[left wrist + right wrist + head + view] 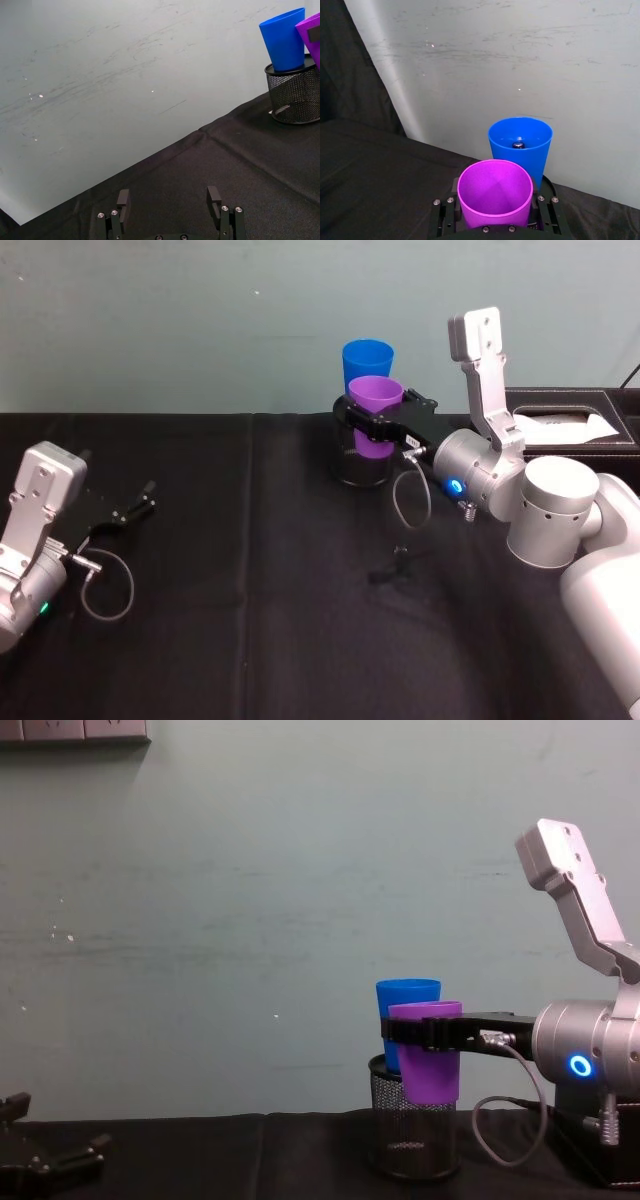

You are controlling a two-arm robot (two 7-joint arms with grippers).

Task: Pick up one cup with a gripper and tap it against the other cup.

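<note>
Purple cup hangs off the table, upright and mouth up, clamped around its upper wall by the flat fingers of your right gripper, which reaches in from the right.

The blue cup is your target. It stands upright with its base down on the upturned black mesh pen holder, directly beyond the purple cup on the wall side, along the line the gripper points. Both long axes run vertical and parallel, and the blue rim sits a little higher. You cannot tell whether the two walls touch or are just apart.

The tap looks like a short, gentle push straight forward. The purple cup's base hangs lower than the holder's rim on the near side, so it may meet the mesh first. The blue cup, only resting on the holder, could also rock.

Your left gripper lies low at the far left with its fingers spread and nothing between them, well apart from both cups.

The table is covered in black cloth. The pale wall stands close behind the holder, leaving little room past it. A black tissue box sits behind the right arm.
</note>
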